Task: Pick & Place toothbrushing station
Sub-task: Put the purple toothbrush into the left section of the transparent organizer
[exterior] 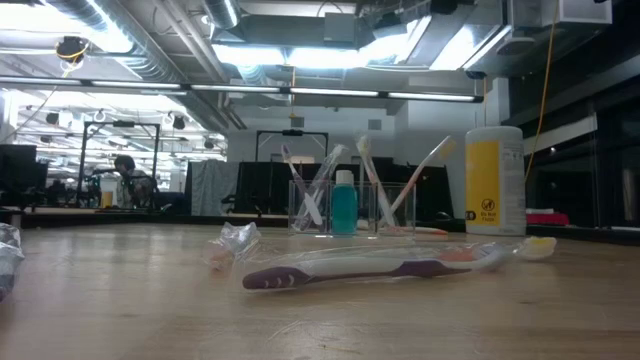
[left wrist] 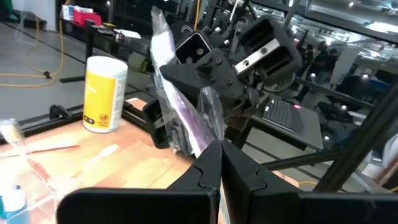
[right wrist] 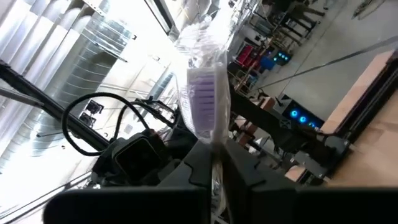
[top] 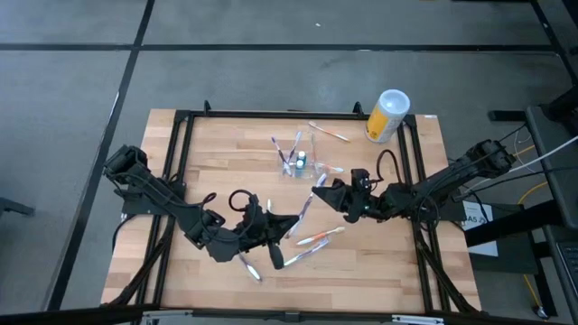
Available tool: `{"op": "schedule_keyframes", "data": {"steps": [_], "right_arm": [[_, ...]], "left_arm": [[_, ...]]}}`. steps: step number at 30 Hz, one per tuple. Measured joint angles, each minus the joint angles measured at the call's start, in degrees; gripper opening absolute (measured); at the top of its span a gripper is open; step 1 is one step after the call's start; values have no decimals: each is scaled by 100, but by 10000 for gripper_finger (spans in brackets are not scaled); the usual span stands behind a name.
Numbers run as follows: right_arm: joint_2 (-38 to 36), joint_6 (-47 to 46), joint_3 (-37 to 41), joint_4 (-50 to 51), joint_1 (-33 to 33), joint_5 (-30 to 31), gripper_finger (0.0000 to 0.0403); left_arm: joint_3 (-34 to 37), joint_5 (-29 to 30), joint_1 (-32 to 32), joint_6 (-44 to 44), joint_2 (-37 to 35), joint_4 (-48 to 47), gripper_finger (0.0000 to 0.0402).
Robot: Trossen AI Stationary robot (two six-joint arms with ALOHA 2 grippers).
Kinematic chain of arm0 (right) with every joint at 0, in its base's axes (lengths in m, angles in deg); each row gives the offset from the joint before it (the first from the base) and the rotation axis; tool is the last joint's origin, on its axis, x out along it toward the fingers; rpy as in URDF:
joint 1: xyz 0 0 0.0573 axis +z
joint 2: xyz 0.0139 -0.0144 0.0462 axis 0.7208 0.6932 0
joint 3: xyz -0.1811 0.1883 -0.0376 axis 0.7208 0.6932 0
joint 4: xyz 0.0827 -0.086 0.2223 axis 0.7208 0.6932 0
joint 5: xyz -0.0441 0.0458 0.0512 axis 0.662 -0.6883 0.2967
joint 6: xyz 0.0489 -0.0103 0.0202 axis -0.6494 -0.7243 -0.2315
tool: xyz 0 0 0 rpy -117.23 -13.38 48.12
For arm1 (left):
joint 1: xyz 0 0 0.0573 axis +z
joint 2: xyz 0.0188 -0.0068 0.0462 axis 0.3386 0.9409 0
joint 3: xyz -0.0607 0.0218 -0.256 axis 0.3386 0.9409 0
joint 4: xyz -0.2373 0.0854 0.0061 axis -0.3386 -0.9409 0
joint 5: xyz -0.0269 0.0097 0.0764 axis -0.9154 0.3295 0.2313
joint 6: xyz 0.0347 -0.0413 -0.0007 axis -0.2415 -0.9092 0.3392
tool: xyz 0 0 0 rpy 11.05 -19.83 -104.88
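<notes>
the toothbrushing station stands upright in the upper middle of the high frame, on the wooden counter, a clear plastic holder with brushes leaning out of its cups and a small teal bottle inside; the yellow canister sits well apart toward the upper right. the left gripper and the right gripper meet near the centre, both off the holder, and both sets of jaws are closed on the same wrapped purple toothbrush, one at each end: the left wrist view shows its jaws pinched on the crinkled wrapper, the right wrist view shows the bristle head rising out of the closed jaws. more wrapped toothbrushes lie loose on the counter, one purple-handled brush in the low view's foreground. the holder looks light, stiff and smooth, so it would likely slip or tip under a careless squeeze, and thin clear walls may crack; a hold across one wall low down, clear of the leaning brushes, seems safest. its edges are hard to trace because it is see-through, and how many compartments it has cannot be told.
</notes>
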Motion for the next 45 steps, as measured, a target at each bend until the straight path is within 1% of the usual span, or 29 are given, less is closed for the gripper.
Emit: {"op": "schedule_keyframes", "data": {"steps": [2,5,9,12,15,17,20,22,24,25,26,27,30,31,32,33,35,37,38,42,45], "right_arm": [[4,150,-72,30,-2,0,19],[1,434,-195,27,-2,-75,11],[1,385,-204,134,-1,-143,11],[1,406,-204,159,-8,-185,11],[1,746,-208,279,-98,-240,11],[-1,997,-294,884,-229,-300,11],[4,1474,-565,2180,-548,-625,11],[4,1893,-721,2803,-778,-692,11],[3,2256,-733,3051,-1065,-623,11],[4,2375,-733,3076,-1254,-627,11],[3,2464,-733,3073,-1468,-714,11],[3,2511,-735,3082,-1692,-881,11],[197,2660,-740,3163,-2373,-1550,11],[275,2732,-731,3163,-2578,-1803,11],[375,2795,-733,3084,-2767,-2042,11],[473,2867,-739,3050,-2926,-2262,11],[717,3059,-739,3046,-3257,-2635,11],[979,3250,-731,2908,-3491,-2851,11],[1083,3293,-731,2769,-3594,-2909,11],[1414,3416,-733,2232,-3869,-2913,11],[1622,3421,-735,2011,-4006,-2911,11]], "left_arm": [[0,234,-49,21,-4,-13,8],[9,881,-213,480,-166,-26,28],[9,2018,-489,1317,-659,1,75],[7,2550,-581,1906,-1056,37,115],[-2,3102,-768,2428,-1292,-228,150],[105,3117,-893,2532,-1342,-526,165],[407,3110,-1008,2220,-1250,-805,171],[667,3113,-1101,1892,-1096,-927,171],[940,3070,-1193,1252,-879,-951,166],[1062,2907,-1225,838,-767,-952,163],[1173,2593,-1218,377,-653,-972,160],[1254,2132,-1175,-141,-527,-1095,156],[1361,-29,-926,-1981,-22,-2074,145],[1365,-682,-853,-2388,190,-2332,141],[1371,-1154,-822,-2614,391,-2455,137],[1375,-1420,-817,-2686,564,-2475,135],[1369,-1862,-831,-2670,842,-2191,130],[1362,-2314,-838,-2559,1063,-1912,128],[1362,-2438,-832,-2527,1159,-1729,128],[1362,-2545,-825,-2536,1376,-1250,127],[1362,-2535,-819,-2517,1410,-1133,127]]}}
